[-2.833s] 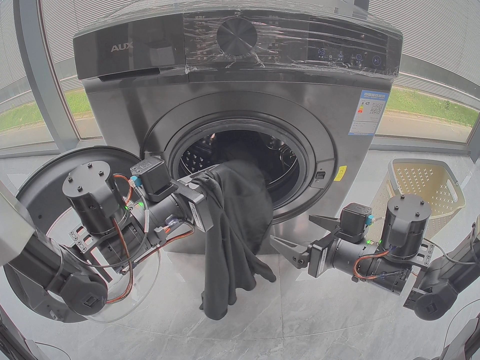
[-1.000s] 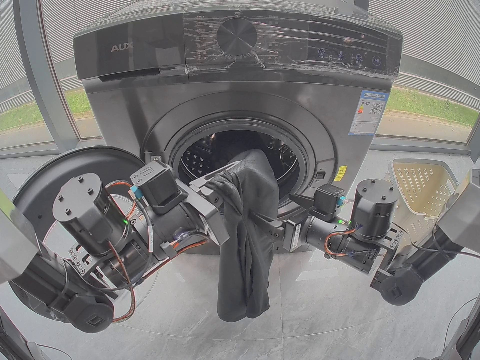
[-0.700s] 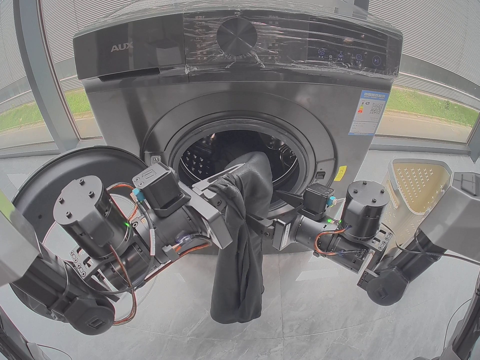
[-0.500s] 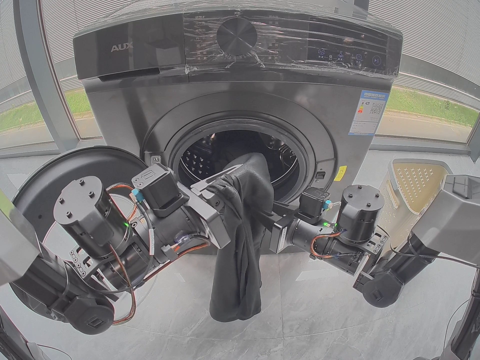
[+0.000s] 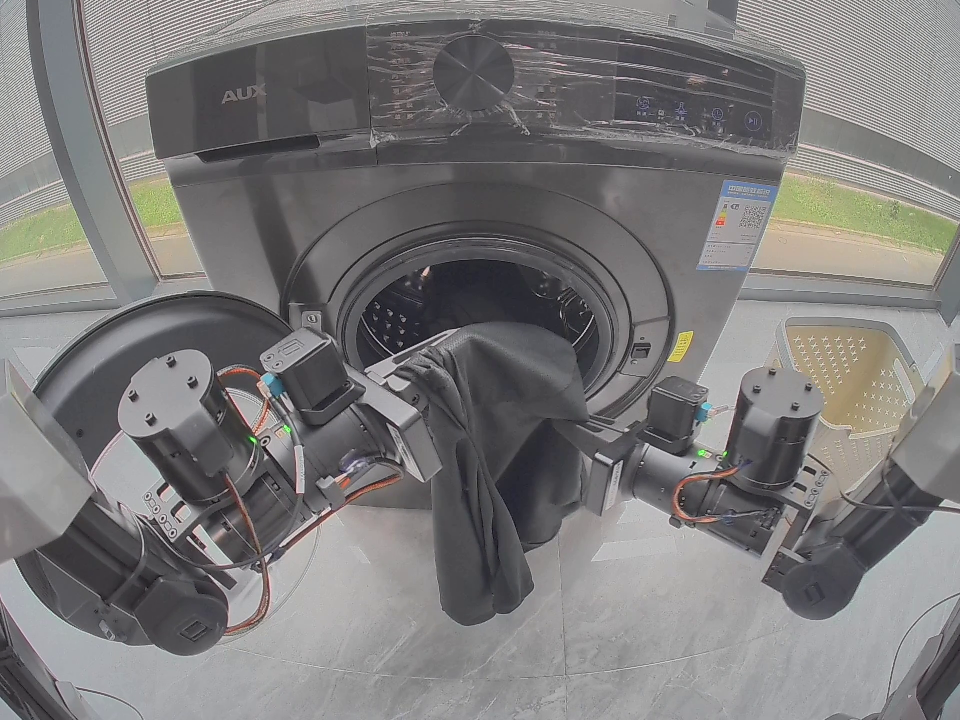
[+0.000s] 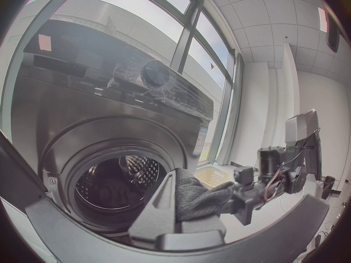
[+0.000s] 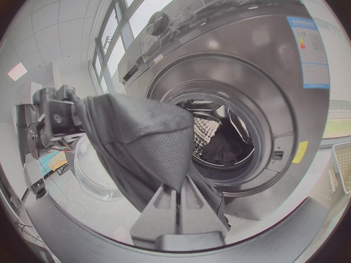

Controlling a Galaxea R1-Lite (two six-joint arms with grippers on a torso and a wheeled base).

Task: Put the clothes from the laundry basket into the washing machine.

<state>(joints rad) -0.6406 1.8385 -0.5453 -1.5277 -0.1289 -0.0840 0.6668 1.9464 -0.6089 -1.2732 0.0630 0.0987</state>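
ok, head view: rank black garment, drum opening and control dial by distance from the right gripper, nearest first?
1. Black garment: clamped in the right gripper, in front of the machine.
2. Drum opening: just behind and above the gripper.
3. Control dial: top panel of the washing machine, farthest.
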